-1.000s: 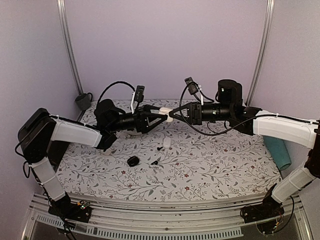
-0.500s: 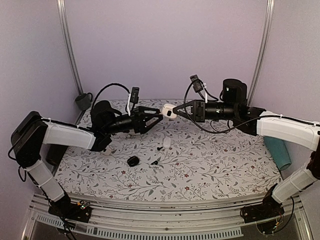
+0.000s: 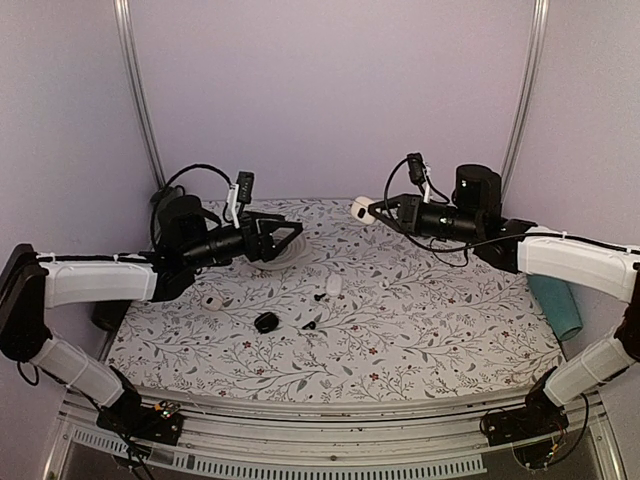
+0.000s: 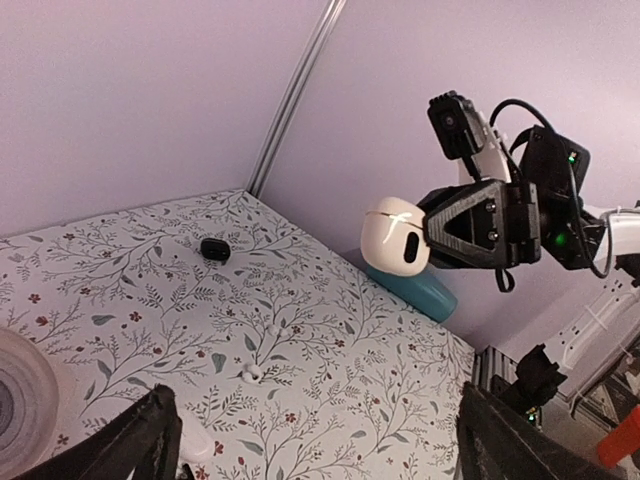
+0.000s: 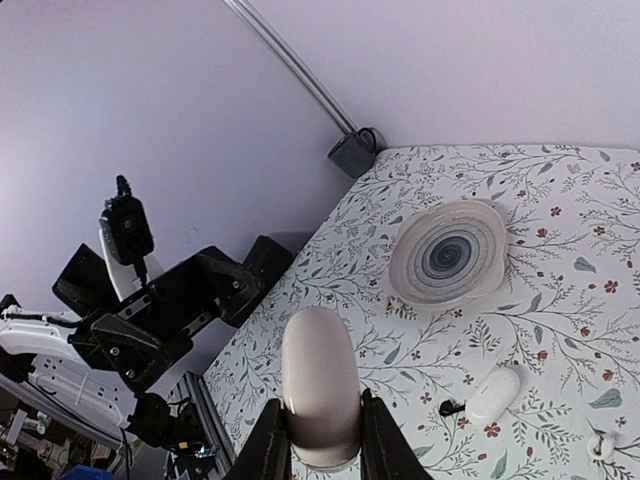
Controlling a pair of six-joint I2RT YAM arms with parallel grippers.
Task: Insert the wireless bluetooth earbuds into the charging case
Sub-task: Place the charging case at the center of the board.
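Observation:
The charging case, a smooth white oval shell, is clamped upright in my right gripper, held in the air over the back of the table. In the top view the right gripper holds the case out to the left. My left gripper hangs open and empty well to the left of it, and in its wrist view the left gripper faces the case. Two tiny white earbuds lie loose on the floral cloth; one earbud also shows in the right wrist view.
A round ringed dish sits under the left gripper. A white capsule-shaped object lies mid-table beside small black bits. A black lump is nearer the front. A teal cylinder lies at the right edge.
The two grippers met at the case a second ago. The left one drew back left, open. The right one carried the case right and toward the back.

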